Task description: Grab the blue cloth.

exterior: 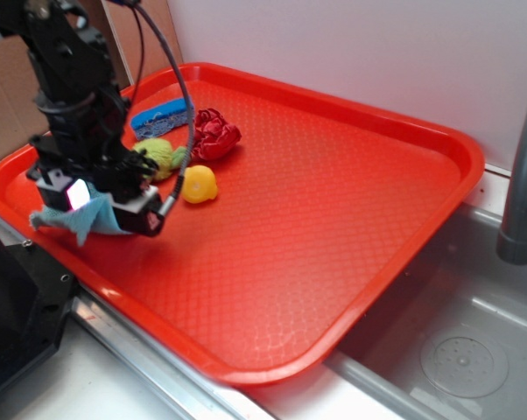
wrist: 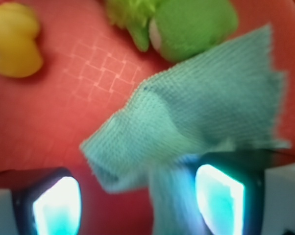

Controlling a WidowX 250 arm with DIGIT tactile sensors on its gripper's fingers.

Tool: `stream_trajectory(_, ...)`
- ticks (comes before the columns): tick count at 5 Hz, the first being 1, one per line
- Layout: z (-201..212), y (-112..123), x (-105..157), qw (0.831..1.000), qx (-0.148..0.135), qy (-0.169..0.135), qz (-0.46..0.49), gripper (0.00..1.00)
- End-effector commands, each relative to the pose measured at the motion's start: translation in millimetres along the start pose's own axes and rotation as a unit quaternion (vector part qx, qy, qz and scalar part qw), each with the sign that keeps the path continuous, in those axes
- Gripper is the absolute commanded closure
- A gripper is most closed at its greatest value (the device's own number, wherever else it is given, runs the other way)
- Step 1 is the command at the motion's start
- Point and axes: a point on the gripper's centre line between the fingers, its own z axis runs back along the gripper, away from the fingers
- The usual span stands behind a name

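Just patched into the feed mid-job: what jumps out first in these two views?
The big red tray fills the exterior view, beside a grey sink. At its near left edge the black end effector sits over the pale blue cloth, which bunches up between the two glowing fingers in the wrist view. Just behind sit a yellow toy, a green plush and a dark red fabric ball.

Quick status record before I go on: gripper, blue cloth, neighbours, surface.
gripper: low over the tray's near-left edge; open
blue cloth: bunched, one end running between the fingers, the rest spread on the tray
green toy: just beyond the cloth
yellow toy: apart from the cloth
red fabric ball: farther back
blue sponge: at the back rim
surface: red tray, beside a sink
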Motion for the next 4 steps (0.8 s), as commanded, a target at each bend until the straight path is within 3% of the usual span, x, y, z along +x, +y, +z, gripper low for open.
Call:
stream_trajectory(1, -17.0, 32.1, 34.3, 0.992, 0.071, -0.04, -0.1, 1.0)
stream_trajectory(4, -17.8, 37.6, 31.5, 0.992, 0.068, -0.039, -0.096, 1.0)
